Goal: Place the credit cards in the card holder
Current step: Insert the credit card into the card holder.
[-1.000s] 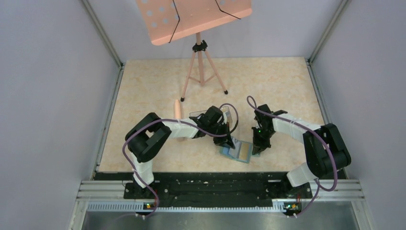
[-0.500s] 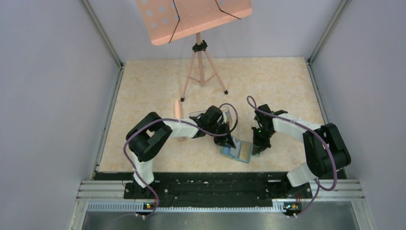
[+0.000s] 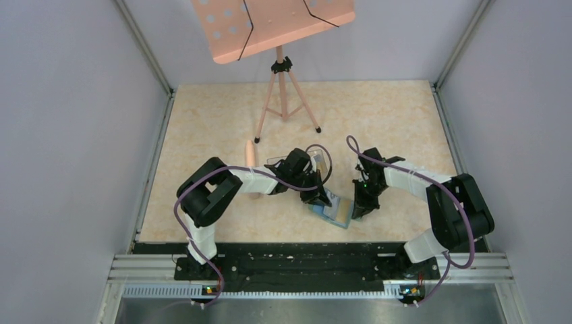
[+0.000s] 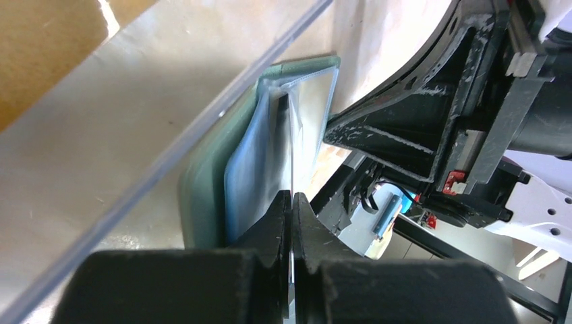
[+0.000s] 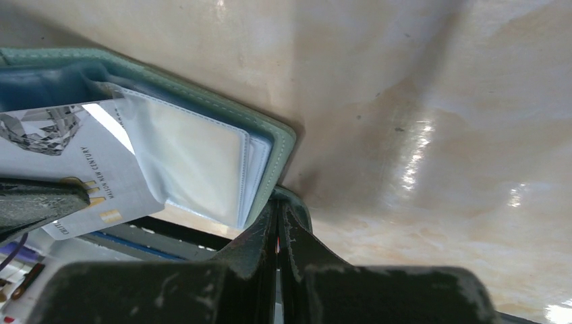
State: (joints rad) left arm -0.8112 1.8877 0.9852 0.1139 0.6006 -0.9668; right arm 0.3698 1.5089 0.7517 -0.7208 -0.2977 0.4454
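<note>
Left gripper [image 4: 291,201]: fingers pressed together on a thin white-grey card [image 5: 71,152], which in the left wrist view is seen edge-on running straight out from the fingertips. Card carries grey printing and a small gold chip; the chip end sits at the pinch. Card holder [image 4: 202,192] lies open on the table [image 5: 418,81] directly ahead of the left fingertips, sage-green cover down, pale blue and clear sleeves fanned upward. Card's far end meets the clear sleeve [image 5: 195,162]; cannot tell whether it is inside a pocket. Right gripper [image 5: 278,214]: fingers closed on the green rim of the card holder at its near corner, with the sleeves just beyond and left of these fingertips. The two grippers flank the holder, close to each other. A clear plastic edge [image 4: 222,111] crosses diagonally beside the left fingers.
</note>
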